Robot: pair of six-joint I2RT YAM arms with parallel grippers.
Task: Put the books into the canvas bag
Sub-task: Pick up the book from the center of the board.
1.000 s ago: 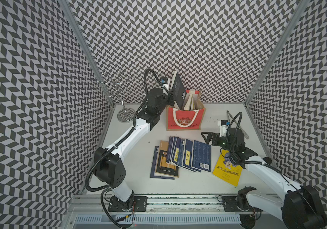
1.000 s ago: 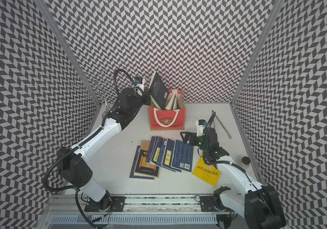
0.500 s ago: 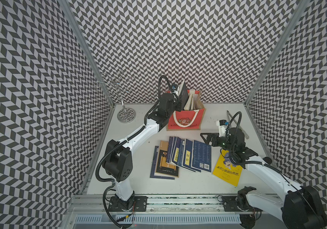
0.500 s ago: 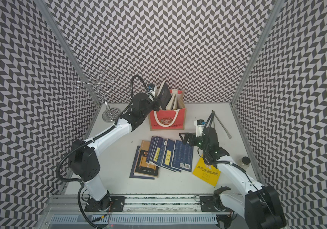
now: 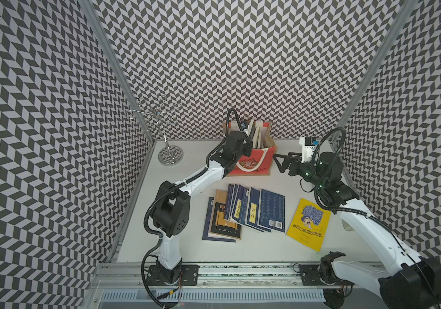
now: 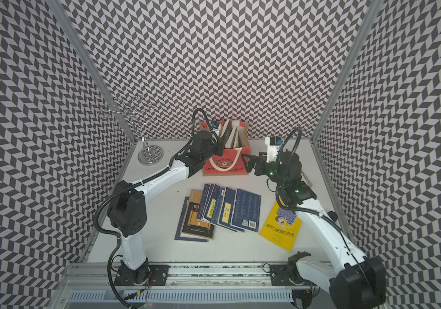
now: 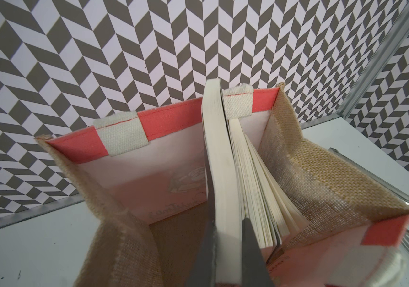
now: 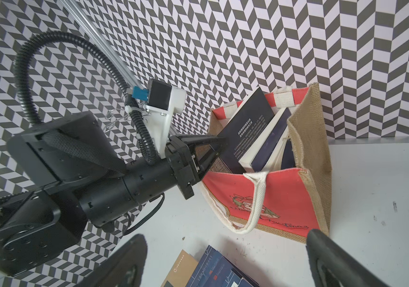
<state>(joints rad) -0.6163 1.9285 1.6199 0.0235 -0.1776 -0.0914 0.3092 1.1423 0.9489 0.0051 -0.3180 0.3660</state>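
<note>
Canvas bag (image 5: 253, 167) stands toward the back of the white bench (image 5: 267, 248), its red front facing the arm bases and its mouth open. Well apart from the bag on the left arm's side, a wire stand (image 5: 170, 156) sits on its round base near the wall.

The left arm reaches to the bag's mouth. The left hand (image 7: 227, 248) is pinched narrow on a dark-covered book (image 8: 248, 126). In the left wrist view its grey fingers (image 7: 250, 251) press on both covers, with the cream page edges between them. That book is partway inside the bag and tilted, its upper corner above the rim; whether its lower edge reaches the bag's floor cannot be seen. Beside it, toward the jute side farther from the left arm, more books (image 8: 270, 143) stand on edge inside, leaning with their pages fanned loose.

In front of the bag, a spread of books lies flat on the bench. A navy one (image 5: 206, 222) is at the bottom, with a tan-and-black one (image 5: 224, 218) bearing a gold scroll on top of it. Next come overlapping navy books (image 5: 253, 211), two showing yellow labels and the last with a barcode showing.

The right hand (image 5: 278, 163) hovers just beside the bag on the right arm's side, fingers spread wide with nothing between them. Farther that way, apart from the spread, a bright yellow book (image 5: 309, 222) lies flat near the right arm.
</note>
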